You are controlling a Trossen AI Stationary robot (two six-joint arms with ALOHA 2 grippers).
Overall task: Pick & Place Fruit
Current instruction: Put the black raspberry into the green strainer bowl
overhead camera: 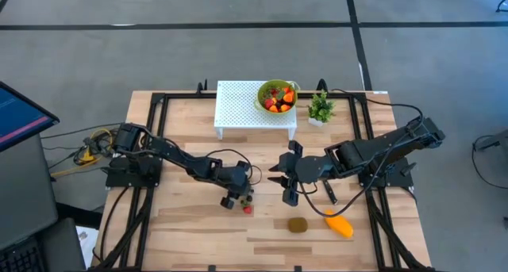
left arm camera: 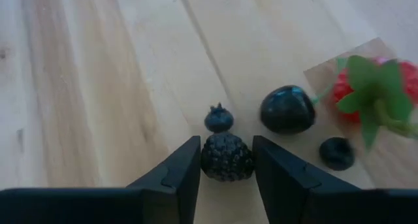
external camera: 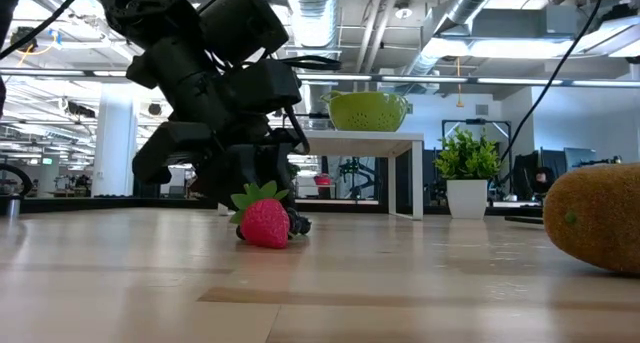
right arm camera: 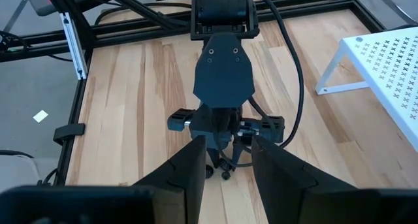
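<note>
A blackberry (left arm camera: 226,157) lies on the wooden table between the fingers of my left gripper (left arm camera: 226,145), which is shut on it at mid-table (overhead camera: 238,199). Just beyond it lie a small blueberry (left arm camera: 219,119), a larger dark berry (left arm camera: 287,110), another blueberry (left arm camera: 337,152) and a red strawberry (left arm camera: 375,87) with green leaves (external camera: 265,223). A brown kiwi (overhead camera: 298,224) and an orange mango (overhead camera: 340,224) lie toward the near right. My right gripper (overhead camera: 279,178) hangs mostly shut above the table, facing the left arm, with nothing between its fingers (right arm camera: 225,168). My left gripper pinches the blackberry between its two fingers, one fingertip (left arm camera: 189,165) on each of its sides (left arm camera: 208,160). The fingers slant down from the table's left side. The blackberry sits on the tabletop.
A green bowl (overhead camera: 277,96) of fruit stands on a white perforated stand (overhead camera: 238,105) at the far edge, with a small potted plant (overhead camera: 321,108) to its right. A slim black knife (overhead camera: 328,191) lies under the right arm. Bare wood stretches along the near left.
</note>
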